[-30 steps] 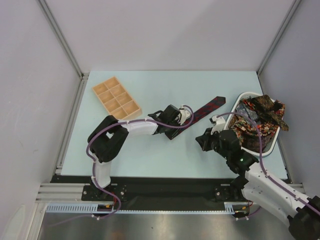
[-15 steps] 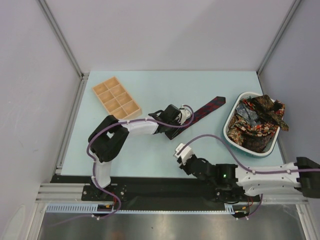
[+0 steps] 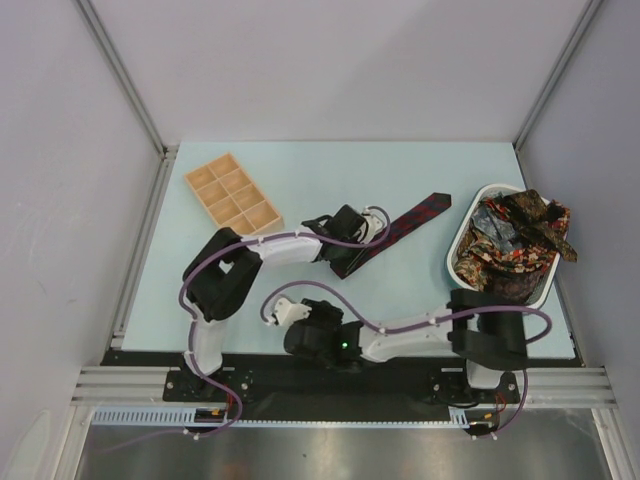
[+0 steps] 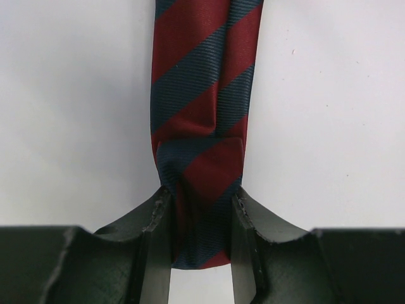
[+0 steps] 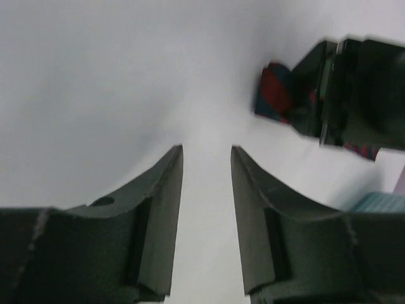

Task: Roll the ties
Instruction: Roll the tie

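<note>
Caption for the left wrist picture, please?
Two dark fingers pinch the folded end of a navy-and-red striped tie.

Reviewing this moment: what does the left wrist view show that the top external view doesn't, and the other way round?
Only the left wrist view: the striped tie has its end folded over itself and pinched in the left gripper, with the diagonal weave clear.
Only the top external view: the tie's full length pointing toward the basket, the heap of other ties in it, the wooden tray, and the right arm stretched along the near edge.
Both: the left gripper shut on the navy-and-red tie, on the pale table.
</note>
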`<state>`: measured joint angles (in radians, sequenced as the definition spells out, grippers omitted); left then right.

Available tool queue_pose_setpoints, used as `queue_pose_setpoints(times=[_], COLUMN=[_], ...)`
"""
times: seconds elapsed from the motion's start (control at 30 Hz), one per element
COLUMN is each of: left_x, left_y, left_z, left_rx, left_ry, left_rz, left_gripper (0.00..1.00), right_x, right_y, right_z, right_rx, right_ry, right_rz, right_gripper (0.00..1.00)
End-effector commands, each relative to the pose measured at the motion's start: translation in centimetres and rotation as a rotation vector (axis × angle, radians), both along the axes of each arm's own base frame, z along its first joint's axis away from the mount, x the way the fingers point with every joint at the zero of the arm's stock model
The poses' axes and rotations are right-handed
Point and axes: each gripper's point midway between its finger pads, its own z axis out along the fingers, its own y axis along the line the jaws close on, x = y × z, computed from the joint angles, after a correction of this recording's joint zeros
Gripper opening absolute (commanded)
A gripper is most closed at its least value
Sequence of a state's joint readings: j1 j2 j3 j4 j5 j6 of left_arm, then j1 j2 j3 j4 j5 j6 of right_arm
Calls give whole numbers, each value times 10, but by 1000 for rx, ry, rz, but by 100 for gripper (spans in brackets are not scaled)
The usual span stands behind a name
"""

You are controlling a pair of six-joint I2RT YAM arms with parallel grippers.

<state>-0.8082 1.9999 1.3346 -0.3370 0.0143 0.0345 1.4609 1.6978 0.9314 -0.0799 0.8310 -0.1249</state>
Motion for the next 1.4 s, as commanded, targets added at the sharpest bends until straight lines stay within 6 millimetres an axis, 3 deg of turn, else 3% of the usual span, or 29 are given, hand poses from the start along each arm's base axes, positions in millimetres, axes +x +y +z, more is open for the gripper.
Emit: queue_pose_setpoints(times=[0.0, 0.23, 0.4, 0.53, 0.8, 1.03, 1.37], left_x=[-34, -47, -54, -54, -59, -66, -76], left_y=[47, 49, 54, 53, 59, 50, 45], left_z=[-50, -43, -39, -29, -21, -12, -11], left_rx=[202, 225, 273, 283, 331, 339, 328], left_ry=[194, 275, 328, 338, 369, 383, 417], left_rz=[64, 81, 102, 108, 109, 70, 35], left_gripper=[30, 30, 30, 30, 31, 31, 32], right_x=[28, 67, 91, 96, 107, 107, 110], right_y=[0, -3, -20, -21, -23, -29, -47], right_z=[1, -26, -38, -46, -50, -64, -94], right_rx=[-123, -295, -408, -446, -492, -562, -647], right_ry=[-66, -50, -54, -57, -70, -68, 9], right_rz=[-98, -198, -273, -261, -255, -231, -260], right_gripper=[43, 47, 50, 55, 56, 58, 54])
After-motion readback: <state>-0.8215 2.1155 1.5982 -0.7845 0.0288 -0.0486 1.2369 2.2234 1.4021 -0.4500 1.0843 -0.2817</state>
